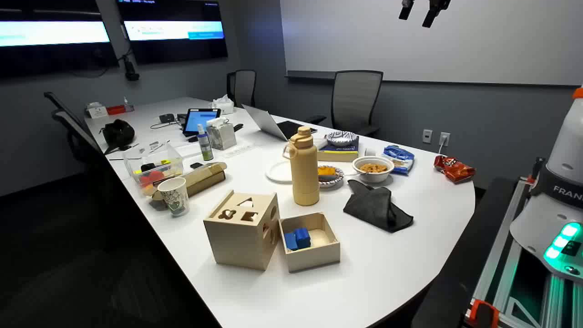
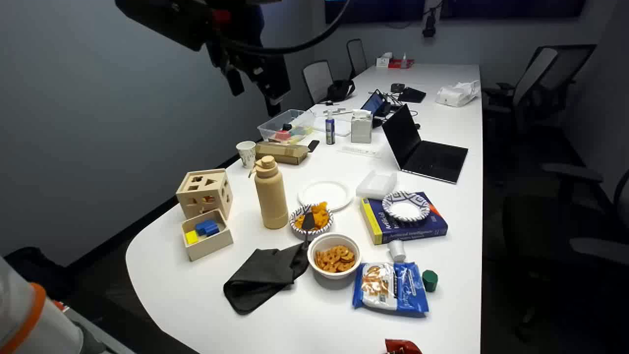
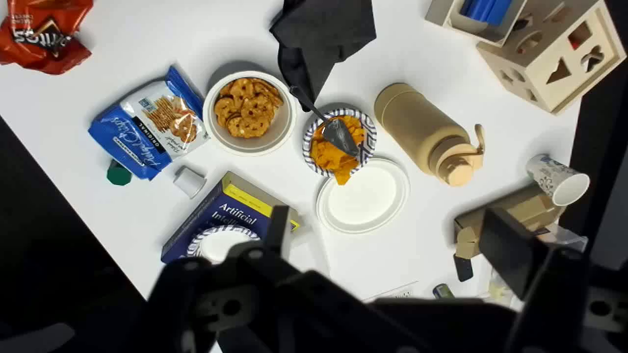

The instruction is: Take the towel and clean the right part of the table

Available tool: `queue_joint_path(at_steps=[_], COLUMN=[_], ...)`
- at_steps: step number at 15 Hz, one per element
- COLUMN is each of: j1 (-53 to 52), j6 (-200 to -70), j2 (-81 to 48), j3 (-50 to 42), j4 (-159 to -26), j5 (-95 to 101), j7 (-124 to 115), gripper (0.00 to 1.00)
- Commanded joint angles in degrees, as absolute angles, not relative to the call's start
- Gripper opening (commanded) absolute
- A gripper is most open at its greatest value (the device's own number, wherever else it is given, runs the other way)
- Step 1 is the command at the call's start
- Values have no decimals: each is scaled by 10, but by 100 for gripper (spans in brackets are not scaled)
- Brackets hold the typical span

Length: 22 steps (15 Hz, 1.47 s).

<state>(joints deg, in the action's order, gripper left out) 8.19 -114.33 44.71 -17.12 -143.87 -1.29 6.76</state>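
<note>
A black towel (image 1: 375, 207) lies crumpled on the white table (image 1: 387, 273). In an exterior view the towel (image 2: 265, 275) lies just beside the bowl of pretzels, with one corner close to it. In the wrist view the towel (image 3: 328, 34) is at the top edge and partly cut off. My gripper (image 1: 416, 19) is high above the table, well clear of the towel. It also shows in an exterior view (image 2: 255, 96). In the wrist view its fingers (image 3: 390, 223) are wide apart with nothing between them.
Around the towel stand a tan bottle (image 1: 305, 168), a pretzel bowl (image 2: 319, 273), a bowl of orange chips (image 3: 314, 152) with a spoon, and a wooden tray (image 1: 314, 259) beside a shape box (image 1: 243, 241). A blue snack bag (image 2: 390, 290), book (image 2: 383, 228) and red bag (image 1: 455, 169) lie nearby.
</note>
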Motion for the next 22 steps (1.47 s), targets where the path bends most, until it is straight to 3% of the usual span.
queue_joint_path(at_steps=[1, 7, 16, 22], j1=[92, 92, 34, 36], j6=[-1141, -1141, -1264, -1439], j2=[445, 445, 237, 52], j3=[-164, -164, -56, 6], j4=[-1437, -1437, -1484, -1511], j5=[-20, -20, -79, -71], j7=[74, 74, -31, -192], gripper=[100, 100, 100, 100])
